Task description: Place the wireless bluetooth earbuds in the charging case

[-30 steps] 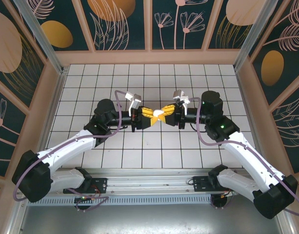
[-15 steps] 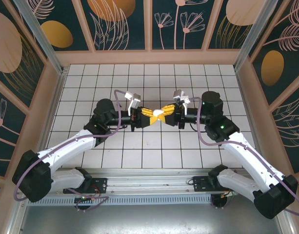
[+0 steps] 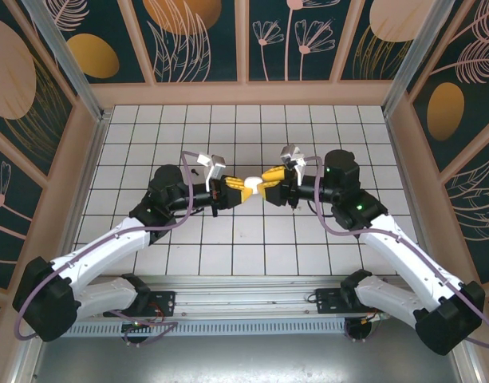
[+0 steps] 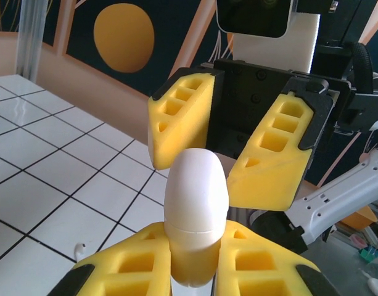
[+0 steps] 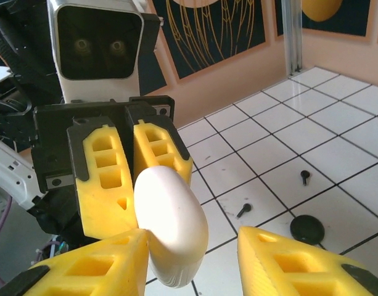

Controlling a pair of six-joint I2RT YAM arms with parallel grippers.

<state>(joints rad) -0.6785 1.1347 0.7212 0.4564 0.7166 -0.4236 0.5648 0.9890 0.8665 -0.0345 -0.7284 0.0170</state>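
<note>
A white, egg-shaped charging case [image 4: 196, 203] with its lid shut is held above the tiled floor, and my left gripper [image 4: 195, 239] is shut on its lower half. From above, the case [image 3: 250, 185] sits between my left gripper [image 3: 241, 188] and my right gripper [image 3: 266, 183], which face each other. My right gripper [image 5: 193, 246] is open around the case [image 5: 170, 225], with its left finger [image 5: 96, 262] against the shell. Two small black earbuds [image 5: 244, 210] [image 5: 305, 177] lie on the tiles beyond. A tiny white earbud [image 4: 81, 250] lies on the floor below the case.
A flat black round piece [image 5: 307, 229] lies on a tile close to the black earbuds. The tiled floor [image 3: 244, 128] is ringed by patterned walls, and metal posts [image 3: 61, 48] stand at the corners. Both arms meet mid-floor.
Both grippers have moved slightly. The left gripper has drawn back a little, so more of the white case now shows between the yellow fingers.
</note>
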